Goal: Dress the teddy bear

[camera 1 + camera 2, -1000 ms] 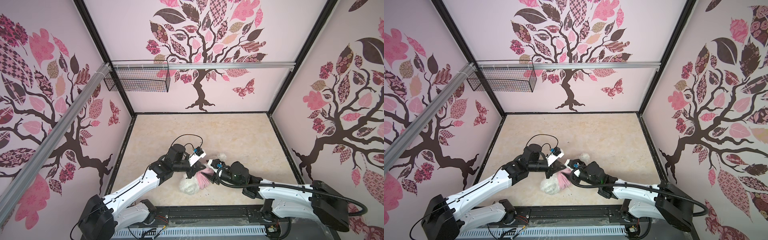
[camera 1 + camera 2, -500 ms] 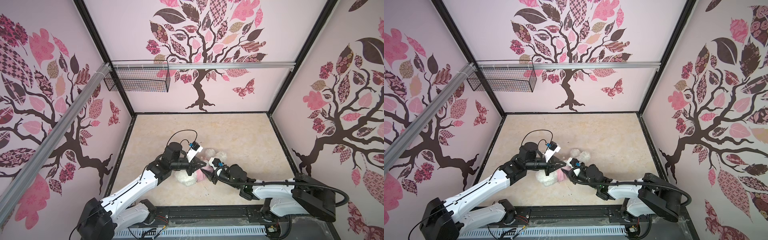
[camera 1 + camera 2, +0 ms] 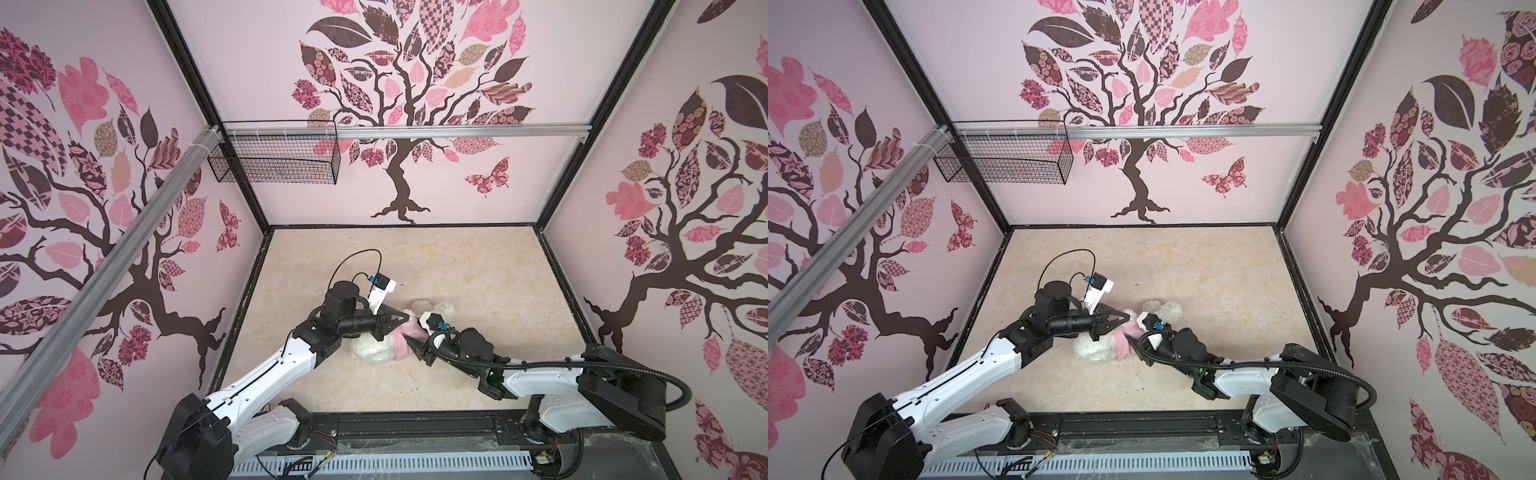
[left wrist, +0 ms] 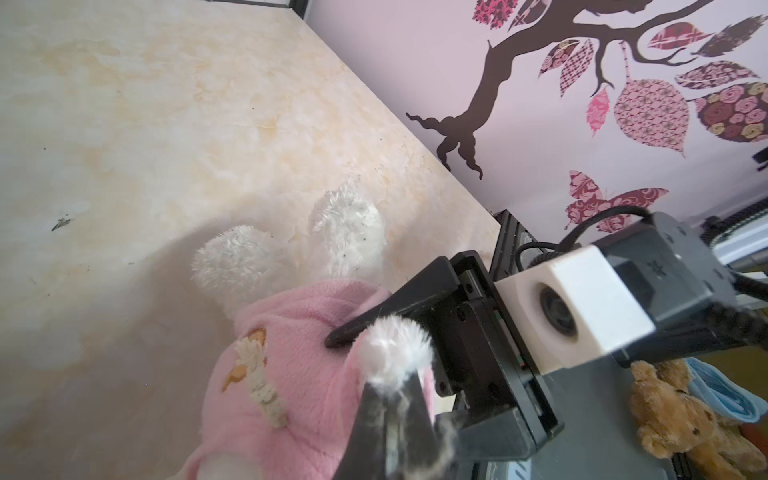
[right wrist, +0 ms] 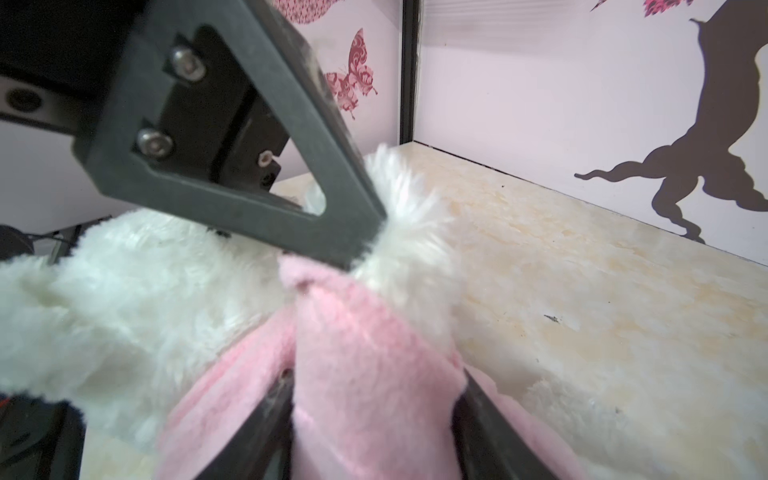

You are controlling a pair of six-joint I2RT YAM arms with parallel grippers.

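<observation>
teddy bear (image 3: pixel 374 353) lies low in the middle of both top views, on the beige floor (image 3: pixel 457 266). left gripper (image 3: pixel 404 320) is clamped tight on one white furry limb. right gripper (image 5: pixel 374 374) is open around the pink shirt (image 3: pixel 401 338).

Left arm (image 3: pixel 270 374) jaws clamped; right arm (image 3: pixel 540 377) jaws apart.

Hidden: teddy bear (image 3: pixel 376 351) face; right end effector (image 5: pixel 374 386) tips, behind pink shirt (image 5: pixel 353 332).

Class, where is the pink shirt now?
The pink shirt wraps the white teddy bear, front-centre in both top views, between the left pincer and right pincer.
</observation>
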